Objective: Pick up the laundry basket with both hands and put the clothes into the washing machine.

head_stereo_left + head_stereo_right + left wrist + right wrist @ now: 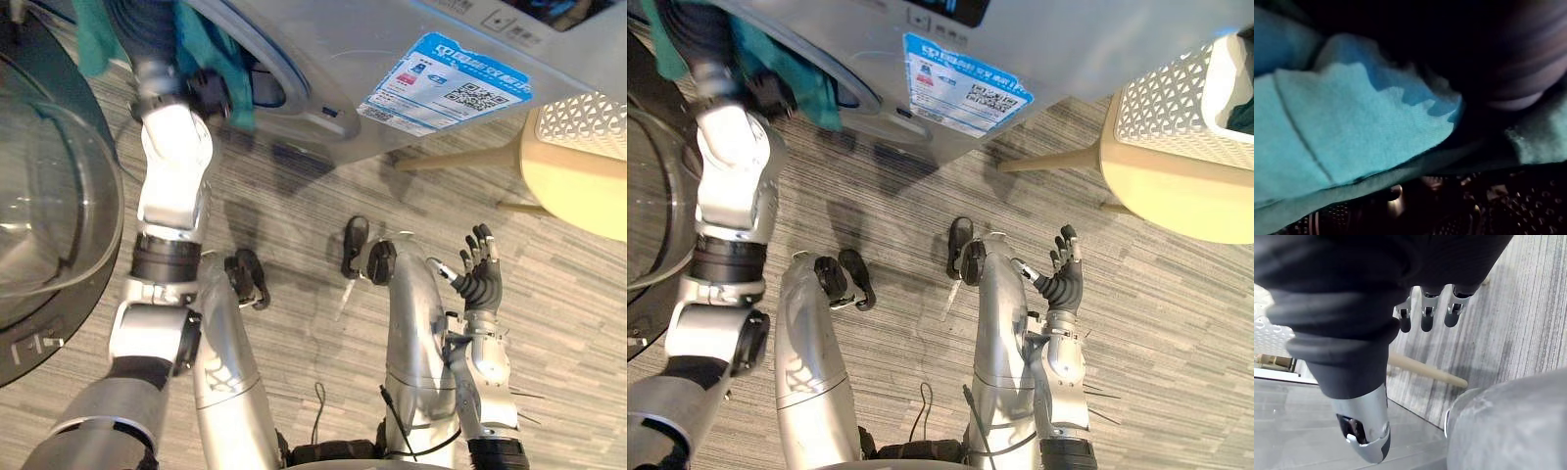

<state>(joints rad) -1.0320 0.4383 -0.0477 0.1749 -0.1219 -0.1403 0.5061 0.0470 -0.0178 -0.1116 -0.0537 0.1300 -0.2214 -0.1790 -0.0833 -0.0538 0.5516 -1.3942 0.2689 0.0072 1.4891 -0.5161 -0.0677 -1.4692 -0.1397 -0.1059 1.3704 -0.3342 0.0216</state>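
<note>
Left hand [1528, 63] is sunk among the teal clothes [1352, 127] at the mouth of the washing machine [392, 49]; I cannot tell whether its fingers grip. Right hand [482, 277] hangs low, fingers spread, empty. I would push the cloth well past the rim into the drum [1474, 215] before releasing. The cloth is soft, seamed and bunched, part hanging over the lip.

Left robot hand [1533, 54] — partly cut off by the picture's top edge
</note>
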